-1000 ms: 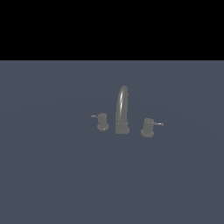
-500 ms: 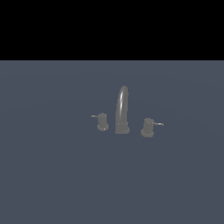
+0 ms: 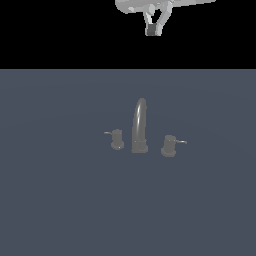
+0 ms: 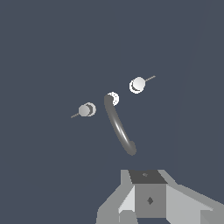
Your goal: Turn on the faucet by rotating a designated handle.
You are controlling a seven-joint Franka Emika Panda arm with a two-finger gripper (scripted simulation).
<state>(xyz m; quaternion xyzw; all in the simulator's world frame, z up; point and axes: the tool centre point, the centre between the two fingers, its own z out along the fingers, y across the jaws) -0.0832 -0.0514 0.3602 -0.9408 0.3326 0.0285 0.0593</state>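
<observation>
The faucet (image 3: 139, 127) is a small dull-grey set with a tall arched spout on a round base, standing on the dark floor. The handle (image 3: 169, 145) is the larger knob on the exterior view's right, with a short bright-tipped lever. A smaller knob (image 3: 116, 139) stands on the exterior view's left. My gripper (image 3: 152, 31) hangs high above the faucet, fingers together and empty. In the wrist view the spout (image 4: 119, 125), the handle (image 4: 138, 85) and the smaller knob (image 4: 86, 110) lie well below my gripper (image 4: 148, 199).
The faucet stands alone on a flat dark blue-grey surface (image 3: 60, 200). Nothing else shows around it in either view.
My gripper has come into the top of the exterior view, where it did not show before. The faucet and its knobs have not moved.
</observation>
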